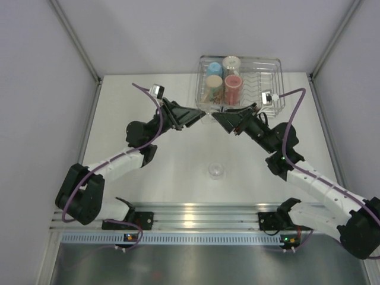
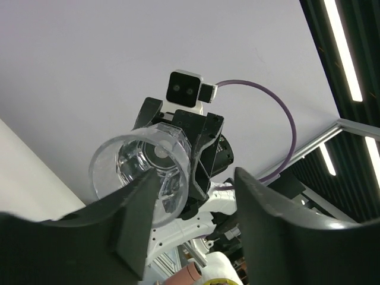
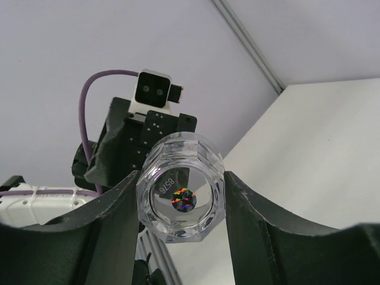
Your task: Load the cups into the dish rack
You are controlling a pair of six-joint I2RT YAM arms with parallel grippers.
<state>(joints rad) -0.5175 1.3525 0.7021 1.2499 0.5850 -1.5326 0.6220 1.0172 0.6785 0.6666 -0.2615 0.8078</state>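
Top view, with both wrist views. Six cups in all: four in the dish rack, one on the tabletop, one in the air.

The rack sits at the 12 o'clock edge of the tabletop. Its 9 o'clock half holds a blue cup, a pale cup, a beige cup and a red tumbler, packed close together. Upright wires fill its 3 o'clock half.

One small clear glass hangs just beside the rack's 7 o'clock corner, between the two arms' tips. Its long axis lies roughly level, running 9 to 3 o'clock in the top view. The thick faceted base, which bears a sticker, faces the right wrist camera; the open mouth faces the left wrist camera.

The right jaws are closed onto this glass, one finger against each side wall near the base. The left jaws stand wide apart and grip nothing. The glass's mouth lies just beyond them, off to the side of their gap rather than within it.

A second clear glass rests alone on the tabletop, at 6 o'clock from the held one and well apart from the rack.
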